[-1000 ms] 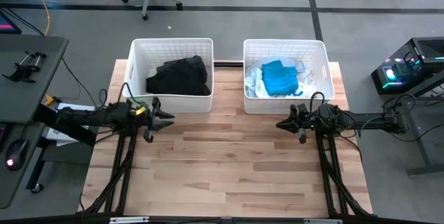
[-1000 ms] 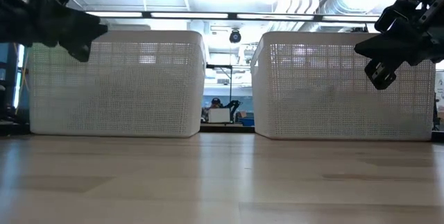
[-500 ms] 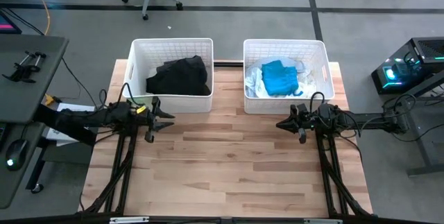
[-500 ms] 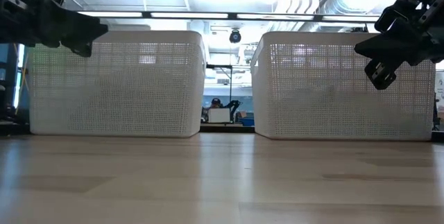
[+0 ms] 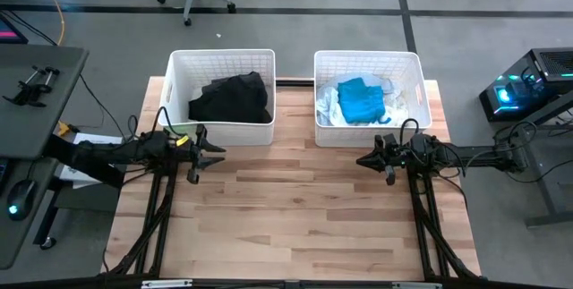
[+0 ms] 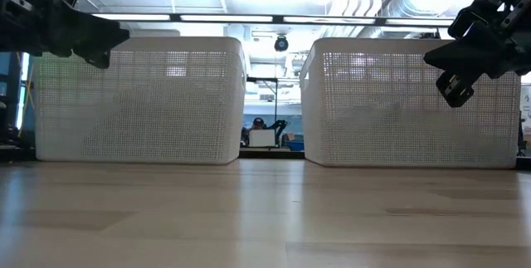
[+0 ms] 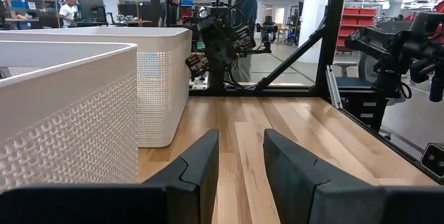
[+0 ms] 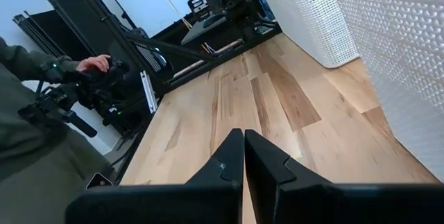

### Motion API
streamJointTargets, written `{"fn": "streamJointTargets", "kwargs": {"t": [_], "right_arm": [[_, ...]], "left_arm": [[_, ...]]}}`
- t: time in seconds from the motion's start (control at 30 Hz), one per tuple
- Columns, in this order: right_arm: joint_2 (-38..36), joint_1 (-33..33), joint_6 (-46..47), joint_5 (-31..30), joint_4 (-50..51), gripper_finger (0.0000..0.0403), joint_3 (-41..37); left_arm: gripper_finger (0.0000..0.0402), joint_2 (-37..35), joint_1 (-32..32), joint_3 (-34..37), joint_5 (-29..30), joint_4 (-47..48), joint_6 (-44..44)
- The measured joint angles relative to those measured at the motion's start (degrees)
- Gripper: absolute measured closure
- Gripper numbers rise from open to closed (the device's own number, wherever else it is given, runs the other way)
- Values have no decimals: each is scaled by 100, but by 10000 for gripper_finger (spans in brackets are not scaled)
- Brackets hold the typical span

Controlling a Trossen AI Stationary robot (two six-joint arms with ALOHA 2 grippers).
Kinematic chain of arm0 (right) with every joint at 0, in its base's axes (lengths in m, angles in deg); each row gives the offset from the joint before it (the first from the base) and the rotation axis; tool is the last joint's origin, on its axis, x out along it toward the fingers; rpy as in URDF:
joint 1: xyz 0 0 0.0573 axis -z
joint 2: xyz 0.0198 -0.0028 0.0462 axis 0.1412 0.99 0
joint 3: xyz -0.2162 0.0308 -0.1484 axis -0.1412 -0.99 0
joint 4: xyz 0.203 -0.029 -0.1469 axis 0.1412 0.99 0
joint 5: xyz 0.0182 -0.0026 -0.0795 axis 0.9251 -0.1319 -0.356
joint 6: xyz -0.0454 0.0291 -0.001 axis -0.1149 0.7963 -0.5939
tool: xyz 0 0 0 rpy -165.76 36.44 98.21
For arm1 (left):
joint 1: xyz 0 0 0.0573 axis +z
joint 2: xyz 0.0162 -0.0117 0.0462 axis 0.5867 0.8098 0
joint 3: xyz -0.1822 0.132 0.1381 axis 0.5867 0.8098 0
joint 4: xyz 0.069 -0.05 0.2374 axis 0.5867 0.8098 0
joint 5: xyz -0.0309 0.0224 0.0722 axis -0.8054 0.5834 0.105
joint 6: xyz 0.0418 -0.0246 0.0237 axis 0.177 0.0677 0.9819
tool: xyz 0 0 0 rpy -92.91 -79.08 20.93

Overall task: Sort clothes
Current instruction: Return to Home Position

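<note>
Dark clothes (image 5: 231, 99) lie in the left white basket (image 5: 176, 83). Bright blue and white clothes (image 5: 361, 101) lie in the right white basket (image 5: 414, 79). Both baskets stand on the wooden table (image 5: 295, 217) at its far side; in the low view their lattice walls (image 6: 141, 102) (image 6: 406, 102) hide the clothes. My left gripper (image 5: 218, 152) (image 7: 241, 158) is open and empty, above the table in front of the left basket. My right gripper (image 5: 361, 158) (image 8: 243, 148) is shut and empty, above the table in front of the right basket.
Bare wood lies between the two grippers and toward the near edge. A person's sleeve and hand (image 8: 94, 63) show beyond the table's near edge on a control rig. A desk (image 5: 36, 92) stands left of the table, and equipment (image 5: 528, 83) stands right of it.
</note>
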Motion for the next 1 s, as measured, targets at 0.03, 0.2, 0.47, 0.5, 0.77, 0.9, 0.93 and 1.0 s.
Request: {"fn": "streamJointTargets", "kwargs": {"t": [0.03,0.2,0.47,0.5,0.77,0.9,0.93,1.0], "right_arm": [[0,1,-4,1,-2,403,0],[0,-1,-1351,4,0,403,0],[-2,-1,-1789,-13,-1,403,0],[-2,-1,-1752,-14,0,403,0],[0,-1,-1656,-31,2,403,0],[0,-1,-1668,-36,2,403,0],[0,-1,-1667,-36,2,403,0],[0,-1,-1648,-36,0,403,0]], "left_arm": [[299,0,0,0,0,0,0],[299,0,0,0,4,2,-2],[299,0,3,0,30,4,0],[299,0,4,0,31,4,-2],[299,0,4,0,29,4,0],[299,0,4,0,28,4,0],[299,0,4,-2,28,4,0],[299,0,4,-2,28,4,2]]}}
